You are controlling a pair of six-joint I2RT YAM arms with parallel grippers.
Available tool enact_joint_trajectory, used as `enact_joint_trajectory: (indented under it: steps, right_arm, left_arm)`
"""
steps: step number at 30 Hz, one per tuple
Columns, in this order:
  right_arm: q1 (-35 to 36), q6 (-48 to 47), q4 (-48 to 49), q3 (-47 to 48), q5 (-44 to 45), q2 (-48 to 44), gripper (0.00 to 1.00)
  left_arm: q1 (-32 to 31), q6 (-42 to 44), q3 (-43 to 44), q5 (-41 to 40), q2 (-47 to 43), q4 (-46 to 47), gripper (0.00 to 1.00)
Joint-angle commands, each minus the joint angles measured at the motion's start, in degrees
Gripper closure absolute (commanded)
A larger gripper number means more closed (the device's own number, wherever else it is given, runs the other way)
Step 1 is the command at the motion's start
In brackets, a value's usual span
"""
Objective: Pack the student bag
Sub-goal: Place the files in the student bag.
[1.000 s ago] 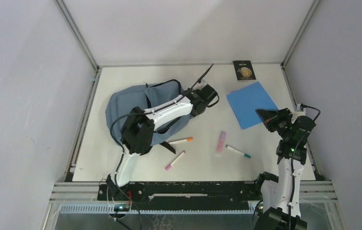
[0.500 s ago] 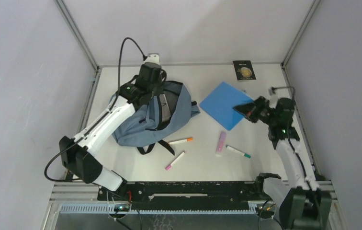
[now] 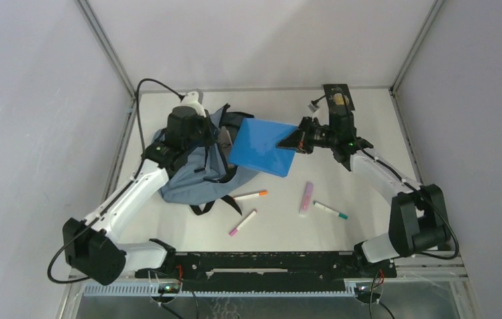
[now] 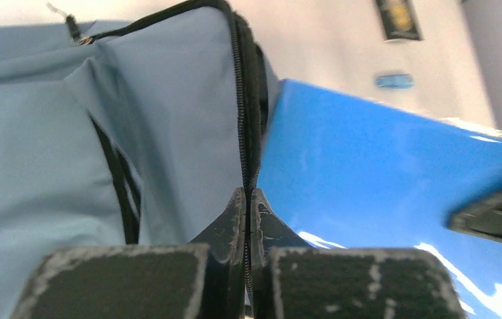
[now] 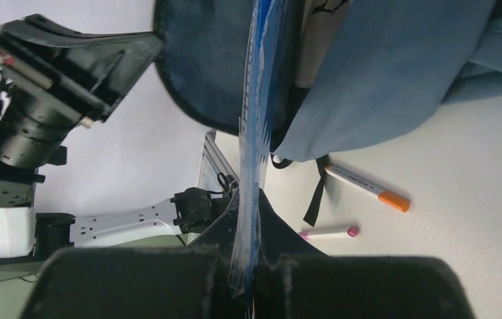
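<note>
The blue-grey student bag (image 3: pixel 188 179) lies at the left of the table. My left gripper (image 3: pixel 216 136) is shut on the zip edge of its opening (image 4: pixel 240 119) and holds that edge up. My right gripper (image 3: pixel 293 141) is shut on the right edge of a flat bright blue folder (image 3: pixel 261 146) and holds it in the air, its left end at the bag's opening. In the right wrist view the folder (image 5: pixel 256 100) shows edge-on, reaching into the dark mouth of the bag (image 5: pixel 381 73). It also shows in the left wrist view (image 4: pixel 394 173).
An orange-capped marker (image 3: pixel 251 195), a pink-capped marker (image 3: pixel 242 222), a pink eraser-like block (image 3: pixel 307 197) and a green-capped marker (image 3: pixel 330 211) lie on the table in front of the bag. A small black booklet (image 3: pixel 336 97) lies at the back right.
My right gripper has carried the blue folder left from the table's right side to the bag's mouth. My left arm has swung from the bag's right side to its back and lifted the zip edge.
</note>
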Motion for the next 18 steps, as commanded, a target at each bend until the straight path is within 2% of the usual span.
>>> enact_joint_trajectory:
  steps: [1,4,9,14,18]
  right_arm:
    - [2.1,-2.6,1.5,5.6,-2.2,4.1,1.0]
    - [2.8,-3.1,2.3,8.8,-7.3,9.0,1.0]
    - [5.9,-7.5,-4.9,18.7,-12.7,17.9,1.0]
    - [10.0,-6.2,-6.6,27.3,-12.3,28.1,1.0]
    - [13.5,-6.9,-11.1,39.8,-14.2,38.3,1.0]
  left_arm:
    - [1.7,-1.3,-2.9,7.7,-6.7,10.3,1.0]
    - [2.9,-0.8,-4.1,13.0,-8.9,12.3,1.0]
    - [4.7,-0.4,-5.5,24.1,-9.7,14.8,1.0]
    - [6.6,-4.2,-10.3,28.3,-11.6,22.7,1.0]
    - [8.5,-5.1,-11.1,29.6,-11.3,23.5,1.0]
